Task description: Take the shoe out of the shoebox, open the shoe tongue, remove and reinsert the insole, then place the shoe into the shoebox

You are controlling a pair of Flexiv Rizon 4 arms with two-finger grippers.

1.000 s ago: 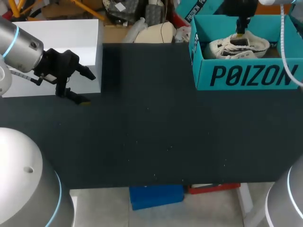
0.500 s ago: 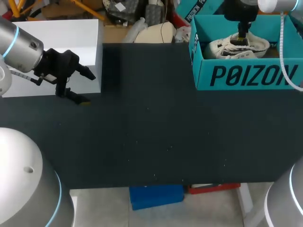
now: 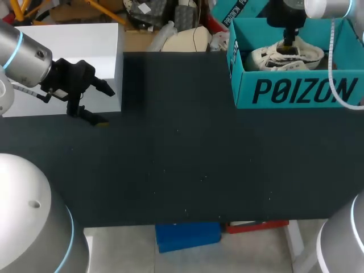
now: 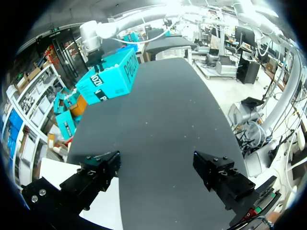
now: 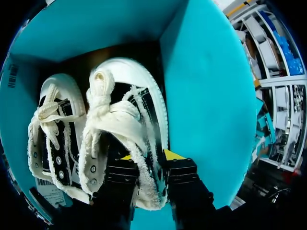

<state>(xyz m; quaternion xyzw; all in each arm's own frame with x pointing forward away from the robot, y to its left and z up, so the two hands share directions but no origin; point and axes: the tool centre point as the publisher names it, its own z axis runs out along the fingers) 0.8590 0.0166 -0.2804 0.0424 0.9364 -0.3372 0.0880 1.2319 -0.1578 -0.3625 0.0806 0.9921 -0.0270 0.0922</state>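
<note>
My left end effector (image 3: pixel 100 103), fingers spread wide and holding nothing, hangs over the left edge of the black counter (image 3: pixel 182 170). At far right, the teal cardboard shoebox (image 3: pixel 296 91) holds the cream-and-black canvas shoe (image 5: pixel 129 115). My right end effector (image 5: pixel 148 157) pinches the shoe's frayed collar, beside a second matching shoe (image 5: pixel 50 124).

Shoebox (image 3: pixel 296 91) teal, black lettering on side. Shoe (image 5: pixel 129 120) cream with black panels, cream laces, frayed cream edging. Desk (image 3: pixel 182 170) black, faint pale specks. Right pincer (image 5: pixel 148 157) black, yellow tips.
</note>
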